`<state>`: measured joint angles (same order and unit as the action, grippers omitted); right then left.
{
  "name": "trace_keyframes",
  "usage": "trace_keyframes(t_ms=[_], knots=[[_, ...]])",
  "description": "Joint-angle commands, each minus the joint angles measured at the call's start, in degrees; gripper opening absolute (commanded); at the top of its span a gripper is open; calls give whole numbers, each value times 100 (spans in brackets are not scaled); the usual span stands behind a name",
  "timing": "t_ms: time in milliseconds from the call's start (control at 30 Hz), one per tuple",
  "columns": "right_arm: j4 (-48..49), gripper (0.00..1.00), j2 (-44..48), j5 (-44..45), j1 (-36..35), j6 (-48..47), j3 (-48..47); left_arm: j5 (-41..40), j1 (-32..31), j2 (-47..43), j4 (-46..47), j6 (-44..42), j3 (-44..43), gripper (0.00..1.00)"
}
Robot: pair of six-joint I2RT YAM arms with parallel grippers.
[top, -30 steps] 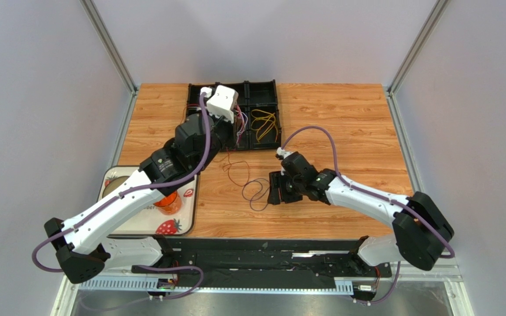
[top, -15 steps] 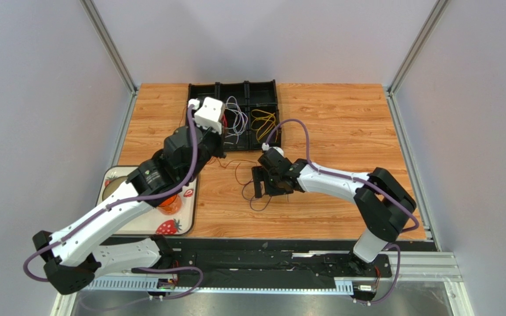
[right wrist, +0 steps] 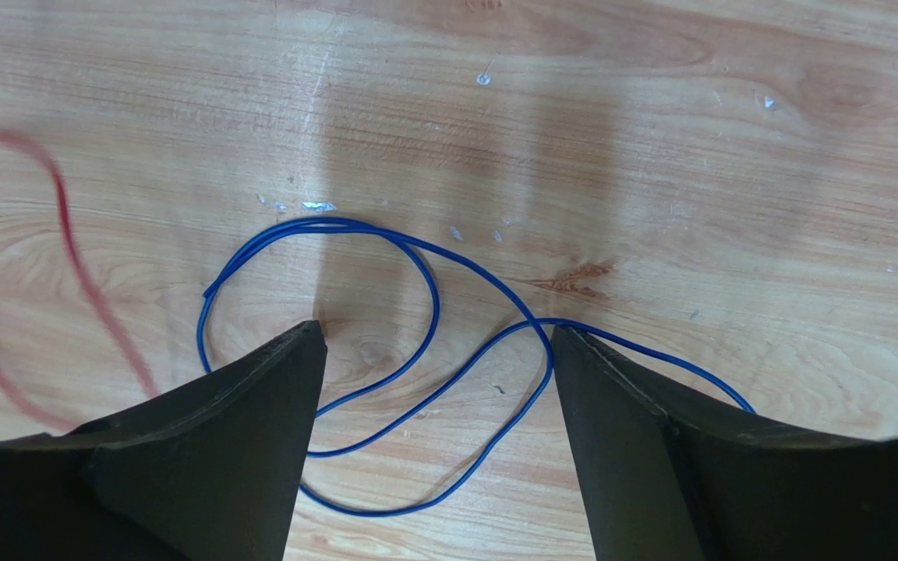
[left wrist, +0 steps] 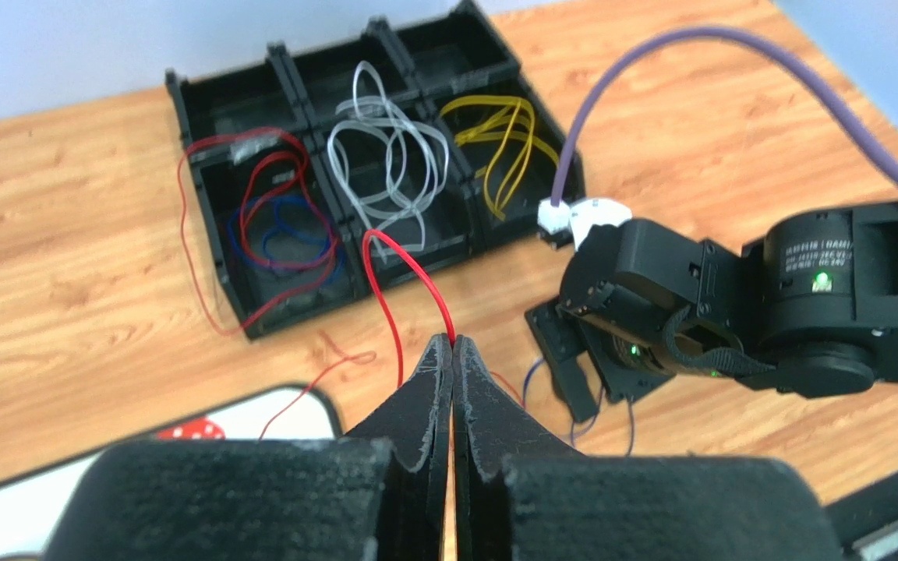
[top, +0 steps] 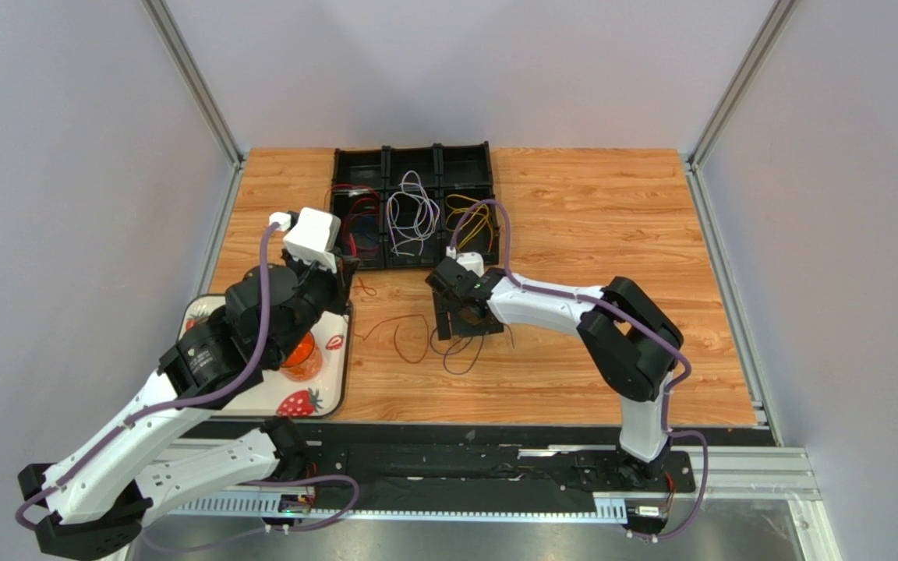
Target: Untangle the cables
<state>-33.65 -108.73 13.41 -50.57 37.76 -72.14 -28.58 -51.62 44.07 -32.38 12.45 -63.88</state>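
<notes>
My left gripper [left wrist: 454, 341] is shut on a red cable [left wrist: 401, 269], which loops up from the tips and trails back toward the black bin [left wrist: 257, 321]. In the top view this gripper [top: 343, 278] hangs near the bin's front left corner. The bin [top: 386, 151] holds red and blue cables [left wrist: 266, 222] on the left, white and lilac ones [left wrist: 389, 164] in the middle, and yellow ones [left wrist: 501, 146] on the right. My right gripper [right wrist: 436, 351] is open low over a blue cable [right wrist: 434, 298] looped on the table, a finger on either side. It also shows in the top view [top: 462, 321].
A blurred red cable [right wrist: 79, 281] lies left of the blue one. A strawberry-print mat [top: 302, 403] with an orange object [top: 298, 357] sits at the table's left front, under my left arm. The right arm's purple hose [left wrist: 700, 47] arcs over the table.
My left arm has drawn back from the bin toward the left front, pulling the red cable out. My right gripper has moved left over the loose cables on the table.
</notes>
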Motion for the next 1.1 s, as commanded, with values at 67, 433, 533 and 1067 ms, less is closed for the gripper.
trace_keyframes(t_ms=[67,433,533,1067], knots=[[-537,66,-456,821,-340,249,-248,168,20,-276,-953,398,24,0],[-335,0,-632,768,-393,390,156,353,20,-953,-1947,1093,481,0],[-283,0,-606,777,-401,346,218,441,20,-1076,-2088,1251,657,0],[-1170,0,1020,1357,-191,-515,-766,494,-217,-1155,-2123,1401,912,0]])
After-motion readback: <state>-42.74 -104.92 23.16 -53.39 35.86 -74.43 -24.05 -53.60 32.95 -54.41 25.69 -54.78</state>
